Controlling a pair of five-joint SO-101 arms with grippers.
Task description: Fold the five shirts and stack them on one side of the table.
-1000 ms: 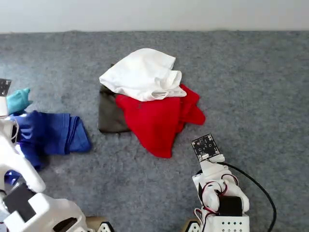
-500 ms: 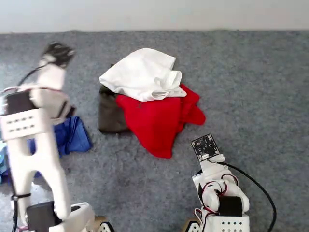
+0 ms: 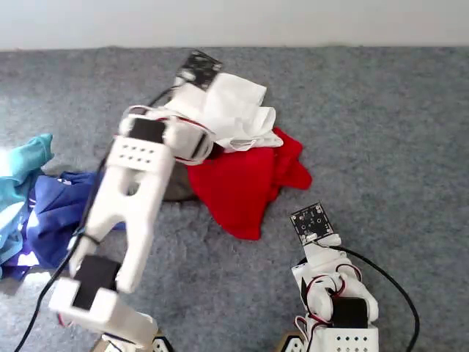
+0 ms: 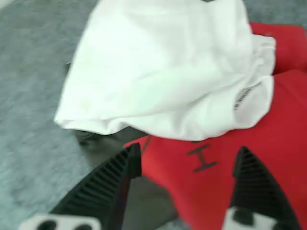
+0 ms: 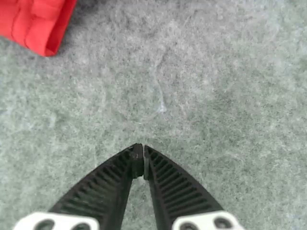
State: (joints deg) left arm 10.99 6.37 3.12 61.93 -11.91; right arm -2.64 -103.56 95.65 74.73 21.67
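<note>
At desk centre: three shirts in one heap, with the white shirt on top, the red shirt beneath and the dark shirt lowest.
On the left arm's side: two more, a blue shirt and a teal shirt, crumpled and cut off at the edge.
Hidden: most of the dark shirt, under the left arm.
Left hand: spread wide, empty, above white and red cloth.
Right hand: tips pressed together, empty, over bare desk.

Five crumpled cloth shirts (white one, red one, dark brown one, blue one, teal one), plus two white robot arms.
</note>
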